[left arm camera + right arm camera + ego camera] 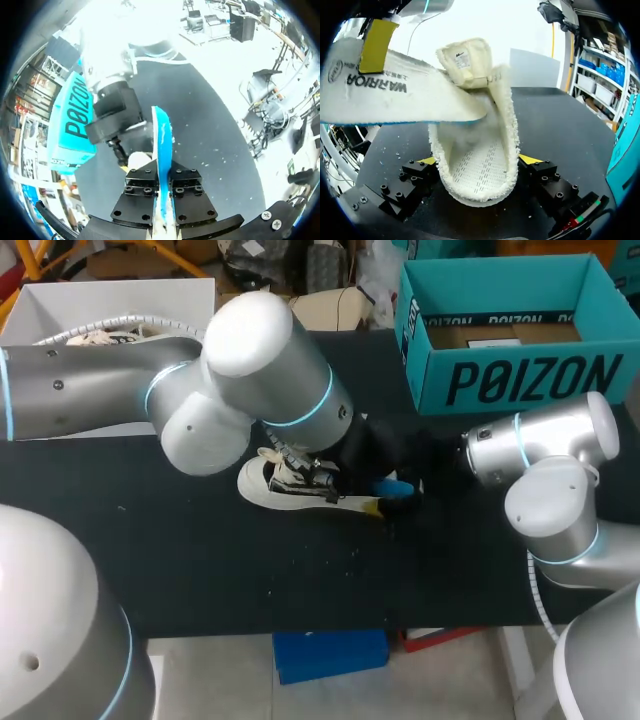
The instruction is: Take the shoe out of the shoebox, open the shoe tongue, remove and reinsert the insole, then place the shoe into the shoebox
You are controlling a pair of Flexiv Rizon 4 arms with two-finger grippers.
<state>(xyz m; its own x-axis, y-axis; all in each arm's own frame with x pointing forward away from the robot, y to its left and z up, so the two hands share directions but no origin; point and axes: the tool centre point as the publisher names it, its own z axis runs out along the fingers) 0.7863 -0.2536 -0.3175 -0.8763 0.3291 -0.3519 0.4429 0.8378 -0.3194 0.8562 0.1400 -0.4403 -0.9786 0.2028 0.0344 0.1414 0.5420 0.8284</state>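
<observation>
The white shoe (pixel 288 486) lies on the black table (pixel 200 560), toe toward my left side. In the right wrist view its open heel (pixel 477 170) sits between my right gripper's (pixel 479 161) yellow-tipped fingers, which press on both of its sides. The tongue (pixel 465 62) stands folded up. The insole (pixel 395 95), white on top with a blue underside, hangs over the shoe's mouth. My left gripper (pixel 162 192) is shut on the insole (pixel 161 135), seen edge-on between its fingers. From above, the blue insole (pixel 393 486) shows between the two grippers.
The teal shoebox (pixel 520 380) stands open at the back right, beyond my right arm. A white open box (pixel 110 300) with a pale item inside sits at the back left. My left arm (pixel 260 360) stretches across the table's middle, above the shoe.
</observation>
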